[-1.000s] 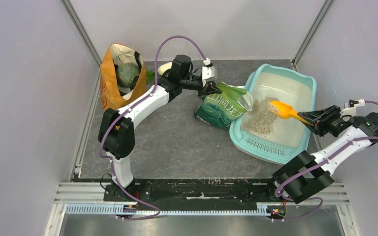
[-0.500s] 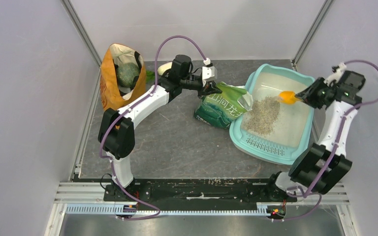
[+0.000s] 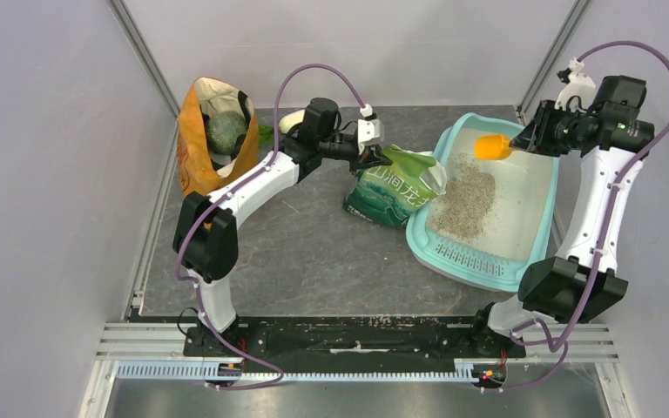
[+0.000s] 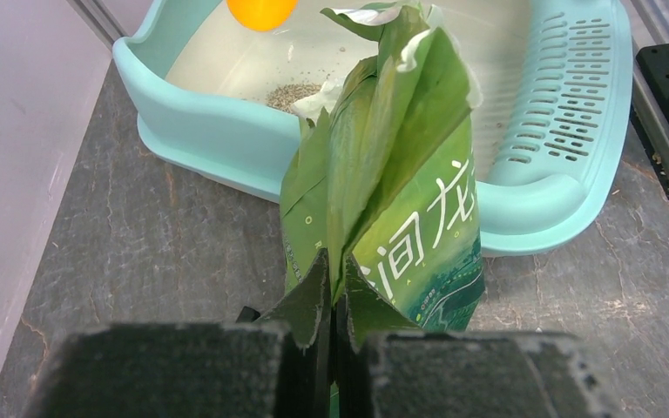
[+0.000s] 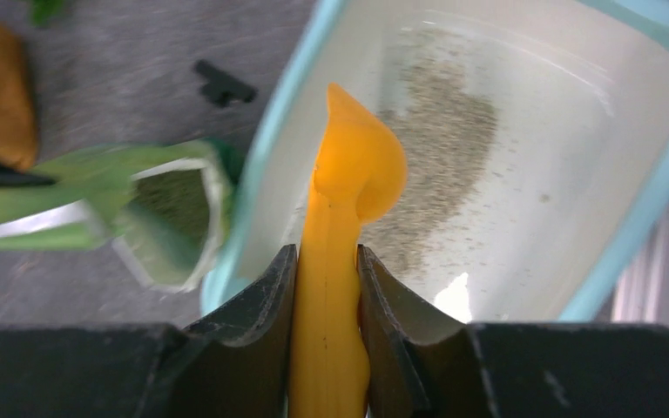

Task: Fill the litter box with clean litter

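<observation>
The pale-turquoise litter box [image 3: 479, 277] lies at the right of the table, with a patch of grey-beige litter [image 3: 470, 200] on its whitish floor. My right gripper [image 3: 527, 139] is raised over the box's far right corner, shut on the handle of an orange scoop [image 3: 491, 146]. In the right wrist view the scoop [image 5: 348, 192] points down over the litter [image 5: 435, 148], clamped by the right gripper [image 5: 327, 261]. My left gripper [image 3: 375, 157] is shut on the edge of a green printed bag [image 3: 394, 187], which stands against the box's left rim [image 4: 218, 139]. The left gripper [image 4: 337, 270] pinches a fold of the bag [image 4: 401, 192].
An orange-tan cloth bag [image 3: 213, 139] stands at the back left with a round green thing [image 3: 226, 131] inside. A small black piece [image 5: 224, 84] lies on the table near the box. Enclosure walls stand close on both sides, and a metal rail runs along the near edge.
My right arm has risen and swung from the box's near right side to its far right corner, lifting the scoop higher above the litter. The left arm and green bag have not moved.
</observation>
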Controlling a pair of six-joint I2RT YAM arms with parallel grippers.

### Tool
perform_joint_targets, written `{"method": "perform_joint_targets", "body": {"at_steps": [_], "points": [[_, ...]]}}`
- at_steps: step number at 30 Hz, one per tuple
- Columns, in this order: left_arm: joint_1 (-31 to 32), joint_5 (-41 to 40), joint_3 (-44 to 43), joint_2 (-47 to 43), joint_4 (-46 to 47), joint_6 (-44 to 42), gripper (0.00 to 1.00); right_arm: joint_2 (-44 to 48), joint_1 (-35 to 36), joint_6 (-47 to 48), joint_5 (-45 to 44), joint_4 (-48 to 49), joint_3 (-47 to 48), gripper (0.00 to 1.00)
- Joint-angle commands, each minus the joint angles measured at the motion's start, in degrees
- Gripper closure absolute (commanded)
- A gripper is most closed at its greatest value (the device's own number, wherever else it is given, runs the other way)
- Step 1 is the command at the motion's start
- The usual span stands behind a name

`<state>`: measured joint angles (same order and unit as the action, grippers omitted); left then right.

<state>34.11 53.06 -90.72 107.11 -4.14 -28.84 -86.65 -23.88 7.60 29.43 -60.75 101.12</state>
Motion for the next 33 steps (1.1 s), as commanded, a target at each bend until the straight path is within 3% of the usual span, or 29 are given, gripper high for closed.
{"method": "perform_joint_targets", "body": {"at_steps": [1,7,15,21,27,33], "points": [[0.29,1.95,-0.56,-4.78,5.20,-2.64,0.98,-0.24,0.15,2.75,16.66,-16.86,10.57,1.00],[0.26,2.13,-0.22,-5.48,4.96,-3.79,0.98,-1.07,0.73,3.36,23.23,-26.86,12.97,1.00],[0.24,1.62,1.07,-8.02,1.18,-7.77,0.98,-1.83,6.21,1.56,20.46,-25.22,7.43,1.00],[-0.35,1.23,4.49,-12.57,-2.41,-13.36,0.98,-1.49,15.06,-5.09,9.02,-12.41,3.34,1.00],[-1.30,-1.54,8.08,-16.78,-3.34,-17.00,0.98,-6.59,27.78,-8.99,-0.83,-8.63,5.40,1.00],[-1.59,-3.64,12.45,-21.21,-3.43,-20.89,0.98,-10.78,36.05,-10.62,-9.43,-4.91,3.86,1.00]]}}
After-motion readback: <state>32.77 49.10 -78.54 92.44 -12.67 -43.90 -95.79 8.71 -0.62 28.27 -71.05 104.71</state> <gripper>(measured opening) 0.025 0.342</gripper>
